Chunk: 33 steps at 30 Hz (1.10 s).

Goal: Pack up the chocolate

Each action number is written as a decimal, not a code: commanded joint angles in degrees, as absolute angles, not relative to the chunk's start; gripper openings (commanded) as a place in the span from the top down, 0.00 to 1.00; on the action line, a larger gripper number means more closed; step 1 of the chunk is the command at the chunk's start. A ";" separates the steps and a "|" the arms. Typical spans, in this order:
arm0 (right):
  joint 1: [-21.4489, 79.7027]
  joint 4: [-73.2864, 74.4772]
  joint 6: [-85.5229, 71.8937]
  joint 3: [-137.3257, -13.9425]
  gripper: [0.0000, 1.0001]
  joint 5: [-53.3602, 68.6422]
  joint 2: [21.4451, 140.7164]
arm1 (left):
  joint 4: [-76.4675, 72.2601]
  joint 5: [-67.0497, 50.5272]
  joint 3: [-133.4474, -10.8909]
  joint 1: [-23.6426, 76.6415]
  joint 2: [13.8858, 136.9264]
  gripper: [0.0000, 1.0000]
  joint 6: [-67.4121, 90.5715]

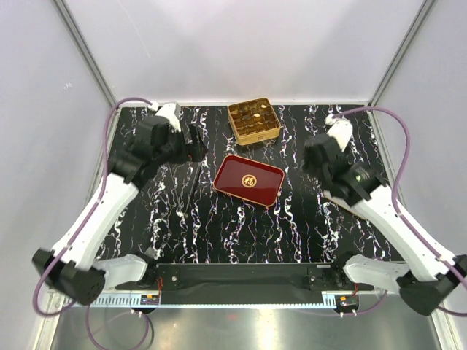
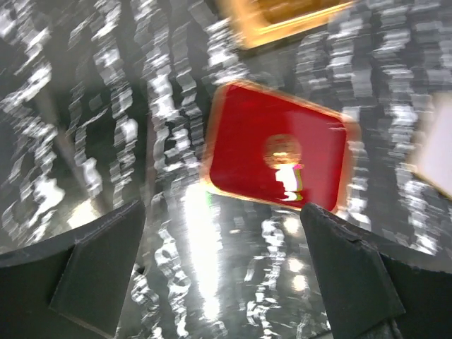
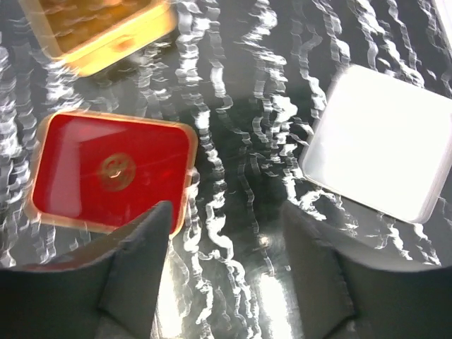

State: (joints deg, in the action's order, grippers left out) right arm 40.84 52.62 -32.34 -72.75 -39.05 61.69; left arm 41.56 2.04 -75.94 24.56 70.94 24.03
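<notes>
The chocolate (image 1: 252,115) shows as small brown pieces in the cells of the square gold tin (image 1: 254,121) at the back middle of the table. In front of the tin lies the glossy red tray (image 1: 249,180), with nothing on it but a gold emblem. My left gripper (image 1: 195,149) hovers left of the tin and tray; in the left wrist view it (image 2: 222,219) is open and empty, with the tray (image 2: 279,152) ahead. My right gripper (image 1: 310,162) hovers right of the tray. In the right wrist view it (image 3: 227,212) is open and empty, with the tray (image 3: 113,173) to its left.
The table (image 1: 175,226) is glossy black marble with white veins. A thin dark line (image 1: 193,184) lies on it left of the tray. A bright white square patch (image 3: 381,141) shows on the surface in the right wrist view; object or reflection, I cannot tell. Grey walls enclose the table.
</notes>
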 commanded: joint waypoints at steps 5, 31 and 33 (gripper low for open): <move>22.25 49.66 -29.44 -75.67 0.44 -28.14 69.78 | 30.86 -10.89 -62.32 25.49 58.20 0.01 22.94; 0.27 32.26 -33.48 -68.03 0.55 -13.09 101.94 | 28.65 -16.53 -52.82 25.49 52.65 0.01 21.54; 0.26 32.17 -33.57 -68.38 0.56 -13.10 103.09 | 29.09 -16.00 -52.91 25.49 53.08 0.01 21.27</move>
